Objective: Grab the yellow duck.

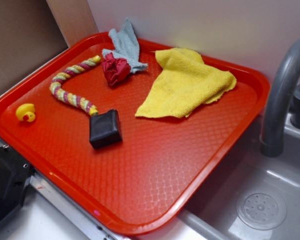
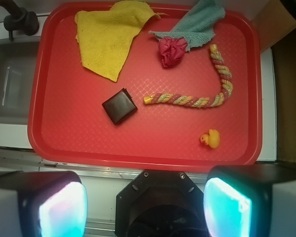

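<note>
Yellow duck (image 2: 210, 138): glossy, likely light, squashy, slippery; grip across rounded body. Lies alone on red tray (image 2: 79, 143). Tool (image 2: 144, 205): fingers spread, empty.

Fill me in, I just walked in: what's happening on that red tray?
Nothing is being handled yet. The gripper hangs open above the near edge of the red tray, holding nothing. The yellow duck sits alone near a corner, apart from the braided rope, black block and cloths.

Exterior oblique, wrist overhead; both share tray (image 1: 155, 175).
</note>
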Controlling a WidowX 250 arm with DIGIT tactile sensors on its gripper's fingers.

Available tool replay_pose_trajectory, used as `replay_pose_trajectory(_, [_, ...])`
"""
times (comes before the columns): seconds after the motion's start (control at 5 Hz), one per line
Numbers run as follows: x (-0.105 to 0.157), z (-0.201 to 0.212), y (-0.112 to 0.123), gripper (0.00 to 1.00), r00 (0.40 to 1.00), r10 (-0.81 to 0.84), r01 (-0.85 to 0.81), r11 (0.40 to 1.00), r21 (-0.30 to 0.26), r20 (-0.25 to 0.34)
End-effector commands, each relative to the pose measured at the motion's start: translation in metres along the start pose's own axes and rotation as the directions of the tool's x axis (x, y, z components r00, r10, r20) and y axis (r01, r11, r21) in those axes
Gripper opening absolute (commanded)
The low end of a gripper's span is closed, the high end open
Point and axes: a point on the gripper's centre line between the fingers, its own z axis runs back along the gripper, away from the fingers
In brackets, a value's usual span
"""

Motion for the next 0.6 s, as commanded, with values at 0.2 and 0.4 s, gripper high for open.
replay_pose_trajectory(0.2, [0.006,-0.018,0.015,1.0,0.999,0.011,-0.009,0.999,-0.035,0.054])
replay_pose_trajectory(0.4, [0.013,-0.031,0.037,1.0,0.997,0.019,-0.015,0.998,-0.053,0.077])
